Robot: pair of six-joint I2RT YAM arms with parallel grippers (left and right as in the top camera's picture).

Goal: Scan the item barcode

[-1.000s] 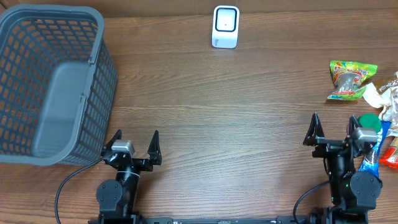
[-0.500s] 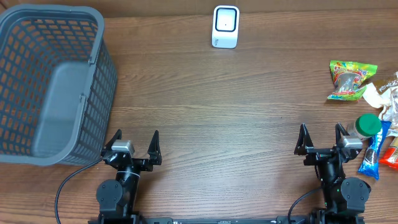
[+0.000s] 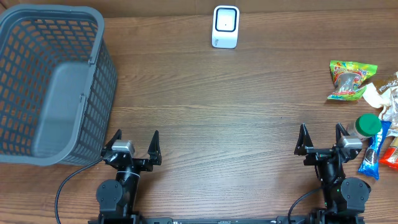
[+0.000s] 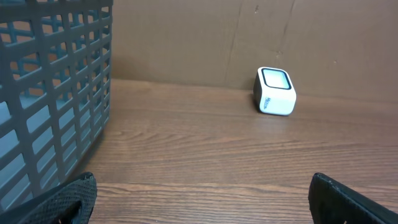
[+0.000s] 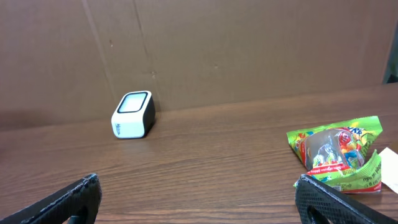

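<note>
Between basket (image 3: 25, 50) and snack packets (image 3: 350, 79), wide tabletop (image 3: 217, 118), scanner (image 3: 225, 27) at far edge

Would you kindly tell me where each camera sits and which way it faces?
Overhead: above the table, looking straight down at grey basket, white scanner, green snack bag; left hand and right hand open at bottom.
Left wrist: on the left arm, facing the back wall; basket at left, fingertips in bottom corners.
Right wrist: on the right arm, facing the back wall; green snack bag at right, fingertips in bottom corners.
Shared: all three show the scanner.
</note>
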